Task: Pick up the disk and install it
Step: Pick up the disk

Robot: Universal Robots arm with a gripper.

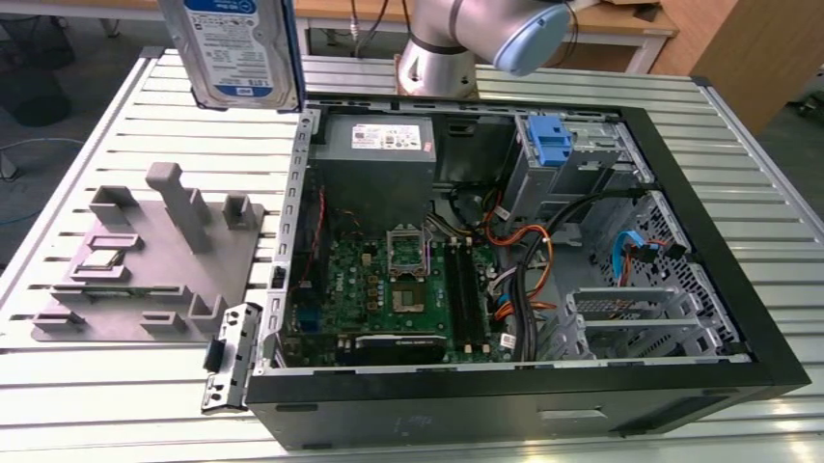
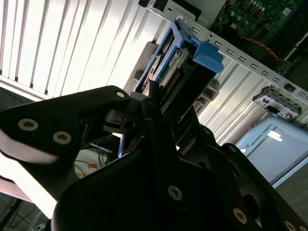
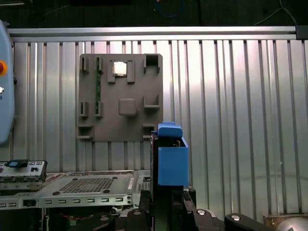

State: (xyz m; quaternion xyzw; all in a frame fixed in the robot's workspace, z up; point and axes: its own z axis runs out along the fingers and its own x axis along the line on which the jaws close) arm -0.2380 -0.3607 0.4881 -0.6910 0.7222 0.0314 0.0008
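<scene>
The disk (image 1: 238,48) hangs upright in the air, clear of the table (image 1: 91,405). It sits above the strip between the grey fixture tray (image 1: 154,260) and the open computer case (image 1: 515,410), toward the exterior view's left. The gripper (image 2: 161,98) has its jaws closed on one end of it, with the blue rail (image 3: 172,161) standing out beyond them. The contact itself is dark in the second wrist view, so the firmness of the hold is a guess.

The pick-up looks done and the install is not yet begun. As I judge it, installing calls for lining the rails up squarely with the drive cage (image 1: 566,164) (the one with the blue latch (image 1: 547,145)), while keeping clear of the loose cables (image 1: 566,236).
</scene>
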